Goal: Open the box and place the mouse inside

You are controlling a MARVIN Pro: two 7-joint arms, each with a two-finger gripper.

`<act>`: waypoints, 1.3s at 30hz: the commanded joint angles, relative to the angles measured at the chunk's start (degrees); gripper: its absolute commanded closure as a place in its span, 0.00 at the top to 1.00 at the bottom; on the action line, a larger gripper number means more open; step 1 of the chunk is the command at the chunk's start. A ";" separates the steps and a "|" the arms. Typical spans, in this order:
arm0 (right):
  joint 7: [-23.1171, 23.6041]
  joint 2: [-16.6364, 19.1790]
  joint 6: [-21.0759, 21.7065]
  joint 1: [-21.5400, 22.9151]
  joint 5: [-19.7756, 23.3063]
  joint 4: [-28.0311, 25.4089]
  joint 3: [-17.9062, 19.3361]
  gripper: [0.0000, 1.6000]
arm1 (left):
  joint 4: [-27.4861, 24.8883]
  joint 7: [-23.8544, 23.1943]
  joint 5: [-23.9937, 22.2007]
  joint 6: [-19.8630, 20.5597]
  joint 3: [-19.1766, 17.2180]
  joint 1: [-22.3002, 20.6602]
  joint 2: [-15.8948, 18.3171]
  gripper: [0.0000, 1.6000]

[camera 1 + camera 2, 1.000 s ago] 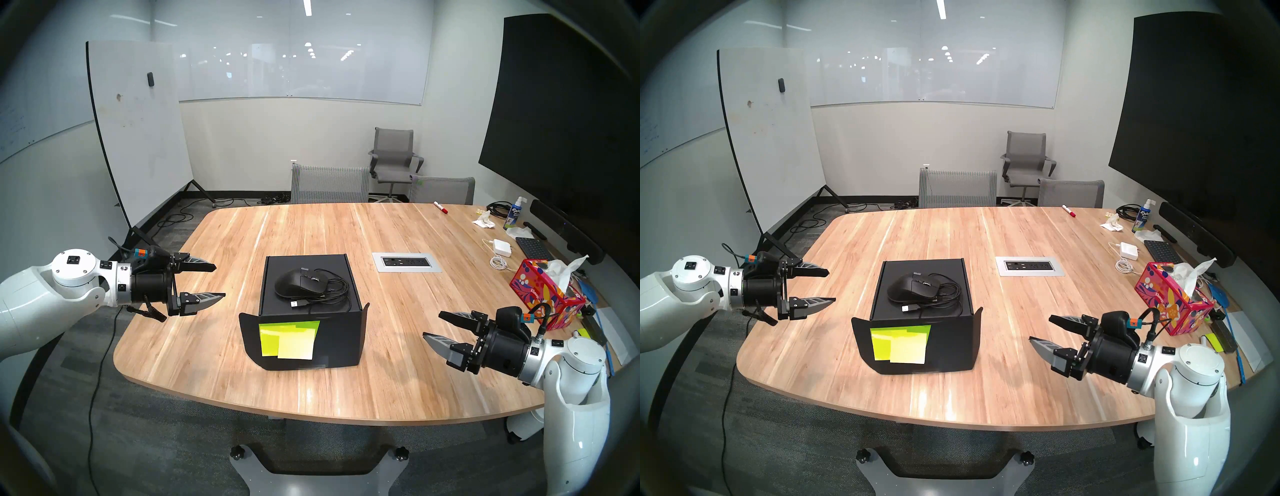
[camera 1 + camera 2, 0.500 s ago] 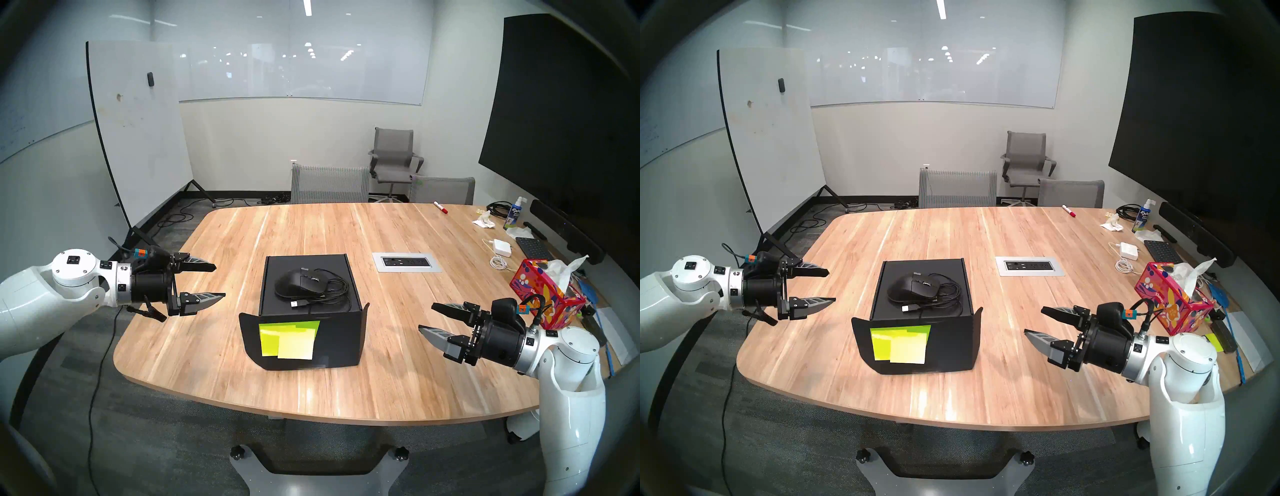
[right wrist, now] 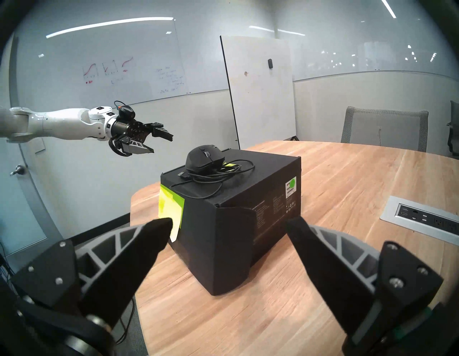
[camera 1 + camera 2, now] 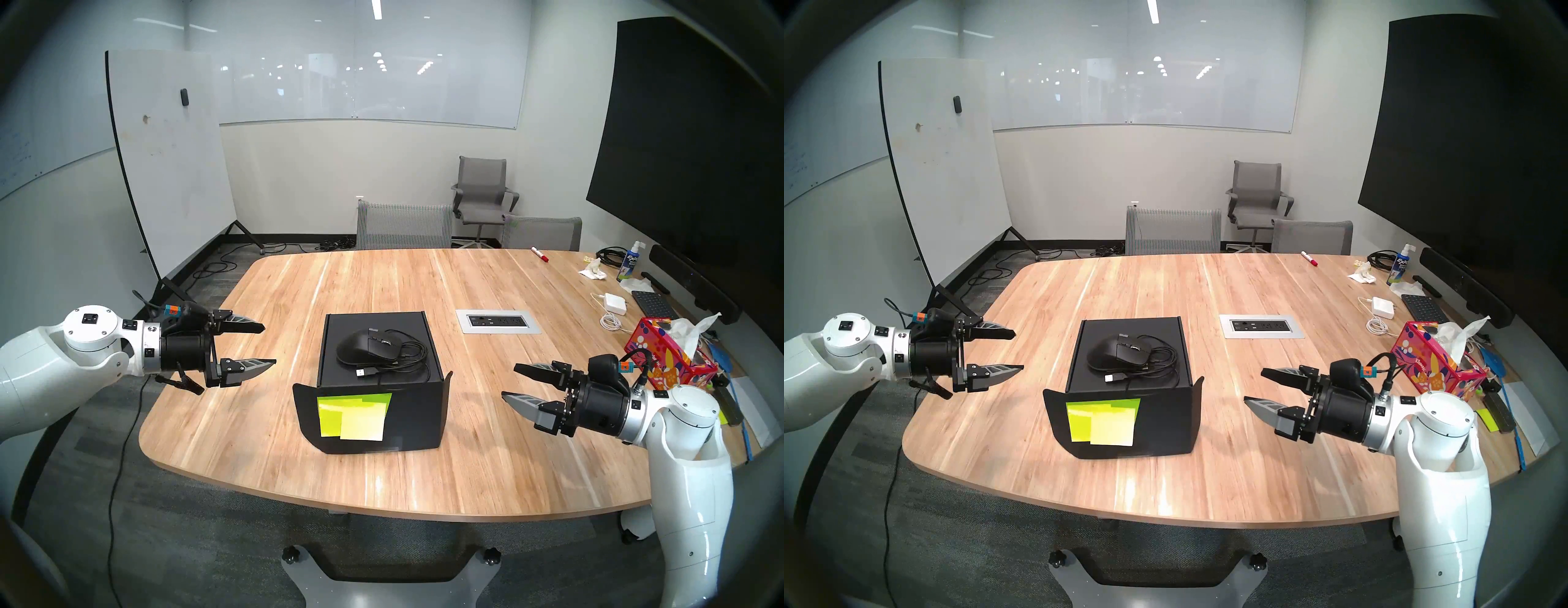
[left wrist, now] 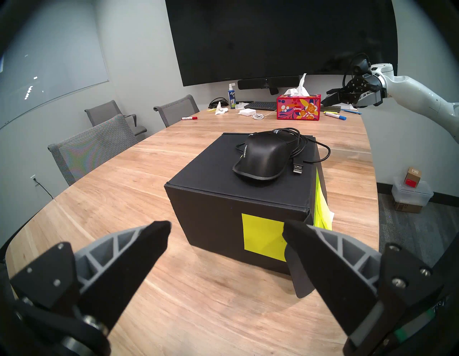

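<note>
Box: matte black cardboard box (image 4: 379, 407), frame centre, lid closed.
Mouse: black wired mouse (image 4: 367, 347), atop box.
Left gripper (image 4: 269, 344): frame left, fingers apart, empty.
Right gripper (image 4: 509, 381): frame right, fingers apart, empty.

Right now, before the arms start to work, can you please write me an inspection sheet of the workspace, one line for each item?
Surface: wooden table, bare around the box.
Job's things: black box closed, front flap down with sticky notes; mouse lies on its lid.
Clutter: tissue box, charger, keyboard, spray bottle, marker along the right edge.
Grippers: left gripper and right gripper, jaws open, empty, clear of the box.
Cables: mouse cable coiled on the lid, plug near the front edge.
Surroundings: chairs, whiteboard, screen.
</note>
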 commanded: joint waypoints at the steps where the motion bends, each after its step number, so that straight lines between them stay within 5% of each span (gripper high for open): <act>1: 1.49 2.34 0.39 5.67 0.55 1.56 -1.66 1.00 | -0.03 -0.08 -0.30 -0.35 -0.70 -0.69 0.14 1.00; 39: 10.17 4.60 -3.01 20.77 0.95 12.68 -12.25 1.00 | -0.03 -0.05 -0.37 -0.40 -0.37 -0.97 0.19 1.00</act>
